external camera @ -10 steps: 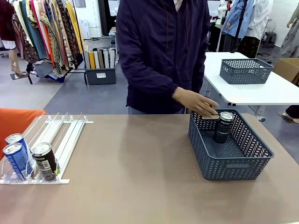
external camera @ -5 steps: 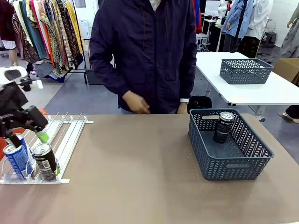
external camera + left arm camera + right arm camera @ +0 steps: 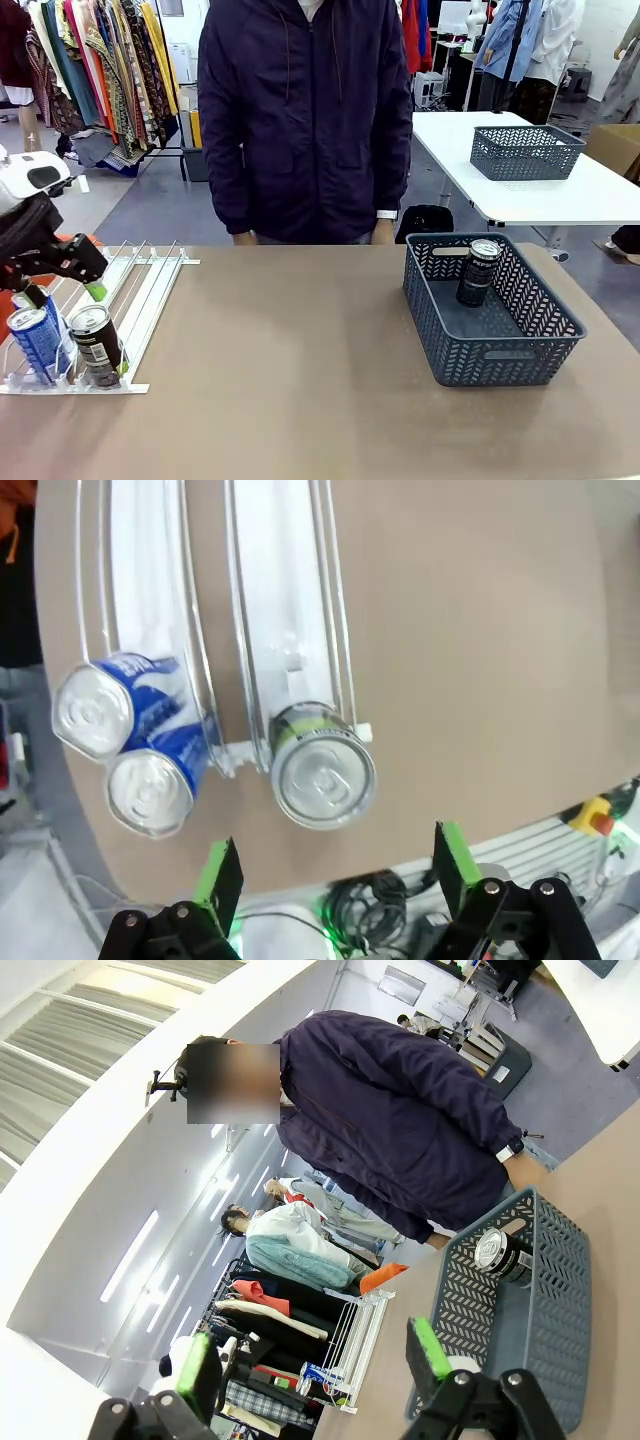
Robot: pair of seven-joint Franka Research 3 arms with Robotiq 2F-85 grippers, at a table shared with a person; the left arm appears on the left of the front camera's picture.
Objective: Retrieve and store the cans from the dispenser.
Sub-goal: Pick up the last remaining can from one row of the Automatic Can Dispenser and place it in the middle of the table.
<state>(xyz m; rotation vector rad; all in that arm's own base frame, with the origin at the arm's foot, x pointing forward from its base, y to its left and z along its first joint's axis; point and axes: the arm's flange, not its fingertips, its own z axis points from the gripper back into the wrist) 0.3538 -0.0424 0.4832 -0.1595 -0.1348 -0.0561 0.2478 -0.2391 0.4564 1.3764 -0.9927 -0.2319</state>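
Note:
The dispenser (image 3: 150, 290) lies at the table's left edge. At its low end stand two blue cans (image 3: 38, 340) and a dark can (image 3: 97, 345). My left gripper (image 3: 68, 285) hovers open just above and behind them. In the left wrist view the open left gripper (image 3: 333, 870) looks down on the dark can's top (image 3: 322, 777), which lies between its fingers' line, with the blue cans (image 3: 95, 705) off to one side on the dispenser (image 3: 285, 610). Another dark can (image 3: 478, 272) stands in the grey basket (image 3: 500, 350). My right gripper (image 3: 312, 1360) is open, high up, pointing level across the table.
A person in a dark jacket (image 3: 305, 120) stands at the far side, hands down at the table edge. The brown table (image 3: 300, 380) stretches bare between dispenser and basket. A second grey basket (image 3: 525, 152) sits on a white table behind.
The person pulled a hand away from the basket and stood upright. My left arm came in from the left and now hangs over the cans in the dispenser.

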